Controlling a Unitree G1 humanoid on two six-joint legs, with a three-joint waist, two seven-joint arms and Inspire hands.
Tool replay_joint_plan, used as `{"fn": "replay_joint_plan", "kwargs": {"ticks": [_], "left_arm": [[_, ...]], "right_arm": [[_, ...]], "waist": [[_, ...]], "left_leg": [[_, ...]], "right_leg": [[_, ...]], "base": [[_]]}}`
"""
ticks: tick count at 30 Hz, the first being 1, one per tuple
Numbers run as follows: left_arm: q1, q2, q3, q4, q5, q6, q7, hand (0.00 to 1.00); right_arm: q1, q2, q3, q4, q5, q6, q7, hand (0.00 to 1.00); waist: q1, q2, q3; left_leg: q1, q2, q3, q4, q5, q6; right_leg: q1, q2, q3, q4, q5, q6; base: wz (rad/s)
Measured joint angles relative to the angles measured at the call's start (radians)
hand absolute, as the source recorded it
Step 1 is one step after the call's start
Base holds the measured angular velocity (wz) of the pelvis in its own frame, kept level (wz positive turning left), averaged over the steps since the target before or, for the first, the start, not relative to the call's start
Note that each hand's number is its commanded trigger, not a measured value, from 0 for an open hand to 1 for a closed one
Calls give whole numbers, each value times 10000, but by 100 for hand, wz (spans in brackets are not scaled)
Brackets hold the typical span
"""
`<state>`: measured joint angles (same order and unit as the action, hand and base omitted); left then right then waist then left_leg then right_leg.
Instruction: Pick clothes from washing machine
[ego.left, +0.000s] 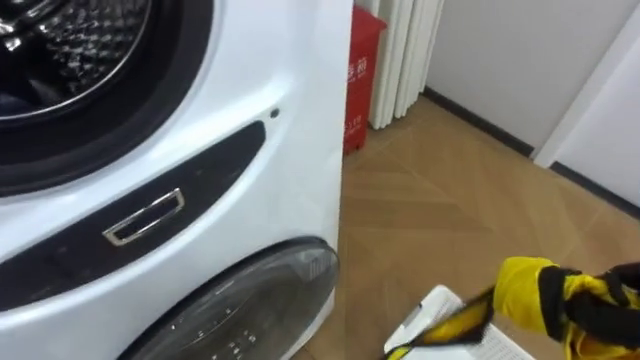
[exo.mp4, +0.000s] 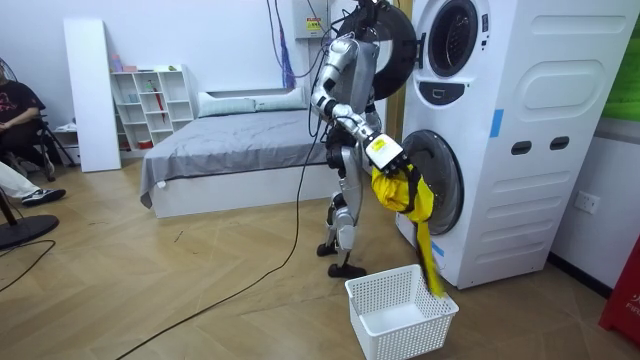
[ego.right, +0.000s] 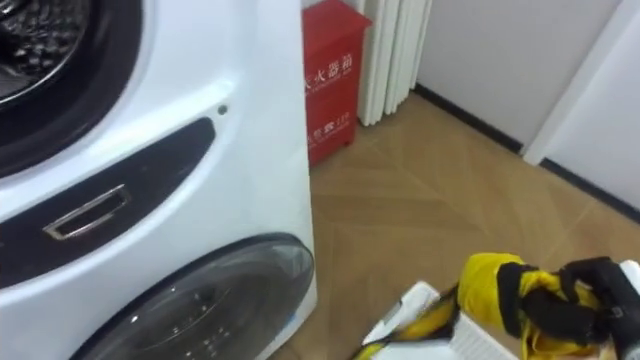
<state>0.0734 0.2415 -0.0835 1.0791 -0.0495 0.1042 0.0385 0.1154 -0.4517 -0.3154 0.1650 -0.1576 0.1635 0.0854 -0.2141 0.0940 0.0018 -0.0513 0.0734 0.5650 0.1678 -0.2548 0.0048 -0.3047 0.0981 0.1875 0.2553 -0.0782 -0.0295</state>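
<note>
- Yellow garment (ego.right: 490, 285): bunched in my right hand (ego.right: 585, 295), dark fingers curled round the cloth and clamped on it. It is out of the washing machine (exo.mp4: 510, 150).
- Room view: the bulk of the cloth hangs just under the hand, and one long strip trails straight down from it to the white basket (exo.mp4: 425, 325) on the floor.
- The strip's end meets the basket at the rim on the machine side. I cannot tell whether the tip lies inside or outside the wall.
- Eye views: the basket's rim shows below the hand and a little to its left. The machine's front and its lower round door (ego.left: 250, 300) are well off to the hand's left. A red box (ego.left: 362, 70) stands beyond the machine, far ahead of the hand.
- Step in hand, as I judge it: drop the garment into the basket.
- To do it well, I first bring the hand away from the machine until the bundle hangs over the basket's middle, not its edge.
- Then I lower the hand so the strip piles inside before the bulk follows.
- I open the fingers only once the cloth is low, because a high drop may leave the strip draped over the rim.
- Risk: cloth may snag on the fingers at release, so I spread them fully and lift straight up.
</note>
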Motion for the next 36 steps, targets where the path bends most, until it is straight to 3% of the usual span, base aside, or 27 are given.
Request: {"fn": "replay_joint_plan", "kwargs": {"ticks": [3,6,10,17,23,28,36], "left_arm": [[-33,-66,-387,14,-55,24,0,0],[-29,-177,-831,-2,-383,14,-2,0],[-174,-200,-1188,1,-467,-31,-3,0],[-289,-218,-1263,7,-776,-257,-27,0],[-249,-225,-1660,23,-791,-252,-31,0],[-257,-242,-1663,-3,-797,-239,-30,0],[-233,-237,-1616,-10,-1144,-316,-29,0]], "right_arm": [[-56,112,214,798,-67,-105,-322,100],[-176,355,214,1169,-60,-129,-589,100],[-712,660,317,2139,-6,-541,-930,100],[-1078,683,630,2541,323,-822,-1330,100],[-1137,681,790,2841,358,-1176,-1887,100],[-1166,683,1233,3150,505,-1196,-2108,100],[-1351,671,1425,3688,460,-1217,-2187,100]], "waist": [[-7,53,5],[-43,315,17],[-257,654,1],[-285,788,39],[-277,942,7],[-244,1169,10],[-244,1254,6]], "left_leg": [[-86,-5,7,29,1,-2],[-146,-5,61,27,2,-2],[-296,-50,89,24,12,-13],[-593,-168,55,4,122,-55],[-669,-172,42,46,153,-63],[-865,-185,40,114,165,-74],[-1090,-293,6,171,254,-102]], "right_leg": [[-86,26,-2,9,12,-19],[-171,29,29,24,12,-20],[-387,34,74,125,2,-15],[-993,68,308,612,-85,-26],[-1142,71,308,744,-149,-80],[-1418,62,288,1047,-223,-117],[-1858,-8,275,1521,-434,-197]], "base": [[0],[-3],[-3],[-10],[0],[0],[3]]}}
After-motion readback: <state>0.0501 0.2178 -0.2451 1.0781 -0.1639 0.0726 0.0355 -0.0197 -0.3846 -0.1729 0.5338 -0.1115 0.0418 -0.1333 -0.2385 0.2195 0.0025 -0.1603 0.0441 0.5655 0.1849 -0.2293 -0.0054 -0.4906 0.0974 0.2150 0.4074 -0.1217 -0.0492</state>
